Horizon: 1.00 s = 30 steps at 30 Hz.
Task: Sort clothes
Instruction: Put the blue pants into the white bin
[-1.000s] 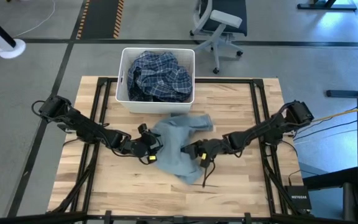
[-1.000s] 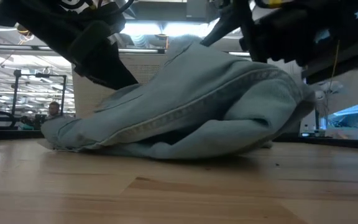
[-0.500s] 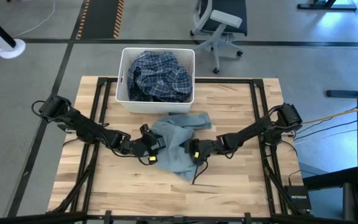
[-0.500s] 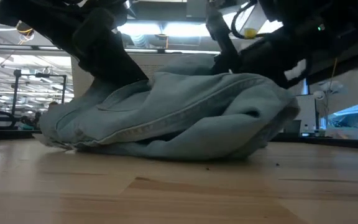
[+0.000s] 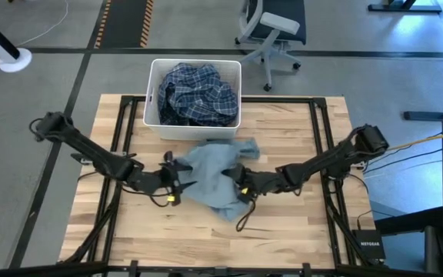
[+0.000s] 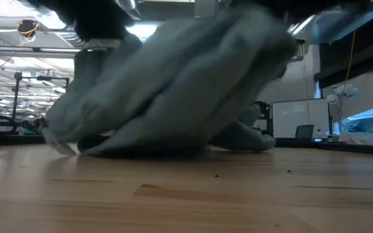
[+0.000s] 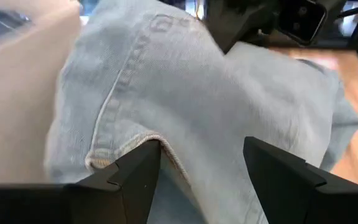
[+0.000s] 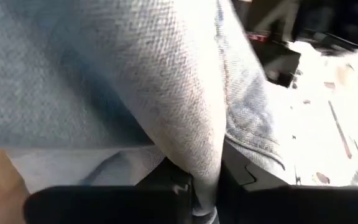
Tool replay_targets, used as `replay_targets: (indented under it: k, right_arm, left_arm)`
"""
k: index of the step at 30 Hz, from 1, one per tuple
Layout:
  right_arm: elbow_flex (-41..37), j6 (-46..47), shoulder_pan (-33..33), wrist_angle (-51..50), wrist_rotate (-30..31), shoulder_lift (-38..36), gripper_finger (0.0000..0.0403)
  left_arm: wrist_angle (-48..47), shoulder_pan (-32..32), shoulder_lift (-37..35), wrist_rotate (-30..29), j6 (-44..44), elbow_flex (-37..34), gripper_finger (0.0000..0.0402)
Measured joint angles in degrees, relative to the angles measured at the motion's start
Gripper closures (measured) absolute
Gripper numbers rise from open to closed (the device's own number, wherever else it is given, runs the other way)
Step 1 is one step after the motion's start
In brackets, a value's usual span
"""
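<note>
The light blue denim piece (image 5: 210, 175) is held up crumpled over mid-table, its long axis running from beside the white bin (image 5: 154, 115), which holds the plaid shirt (image 5: 197, 94), diagonally toward the near edge. The right gripper (image 5: 237, 181) pinches a denim fold between its fingers. The left gripper (image 5: 174, 175) stands spread, denim edge between its fingers (image 7: 135, 180).

High view looks straight down; low view level; all share the denim piece (image 5: 214, 178).
</note>
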Motion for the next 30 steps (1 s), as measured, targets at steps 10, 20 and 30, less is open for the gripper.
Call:
replay_targets:
  k: [10,20,30]
  right_arm:
    - [3.3,8.2,3.0,-11.0,5.1,-12.6,0.0366]
    - [9.7,7.2,2.9,-14.8,12.0,-18.6,0.0366]
    - [25.0,-2.1,1.1,-16.7,14.4,-18.7,0.0366]
  left_arm:
    - [-7.0,-3.9,-12.4,-5.4,1.8,0.0,0.0176]
    - [-7.0,-4.3,-17.1,-6.2,5.6,0.0,0.0176]
    - [-8.4,-4.3,-17.1,-7.6,4.9,0.0,0.0176]
